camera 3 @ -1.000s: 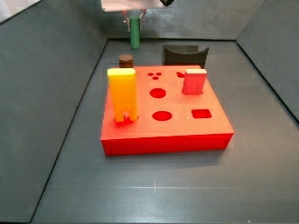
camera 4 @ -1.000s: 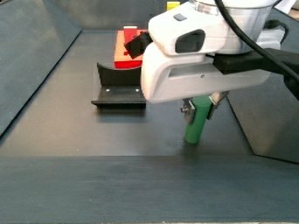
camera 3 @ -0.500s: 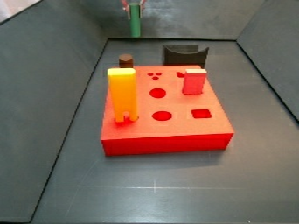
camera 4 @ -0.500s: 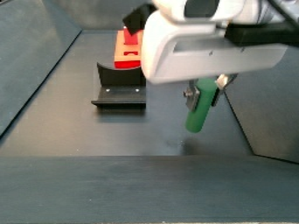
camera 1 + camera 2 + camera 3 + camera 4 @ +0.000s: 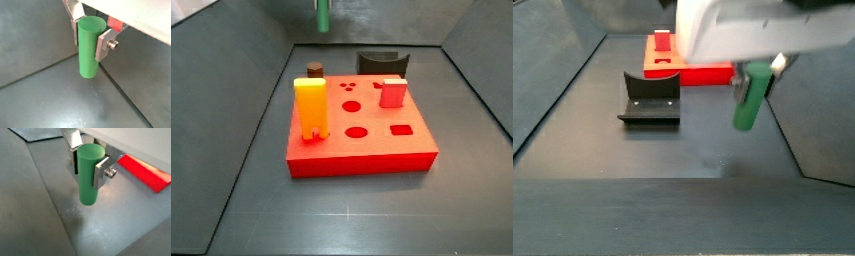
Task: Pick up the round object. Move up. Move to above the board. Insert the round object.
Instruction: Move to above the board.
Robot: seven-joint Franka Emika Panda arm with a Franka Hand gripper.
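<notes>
So the board point(image 5: 358, 125) is sitting on the surface point(image 5: 372, 215) with its round hole looking free, and nothing's getting inserted yet. Pickup seems done: the round object point(image 5: 750, 98) is hanging clear of the surface, well apart from the board, so the carry-over and insert are what's left. The claw point(image 5: 91, 34) is clamping the round object's upper part, silver fingers point(image 5: 103, 171) pressing both sides
</notes>
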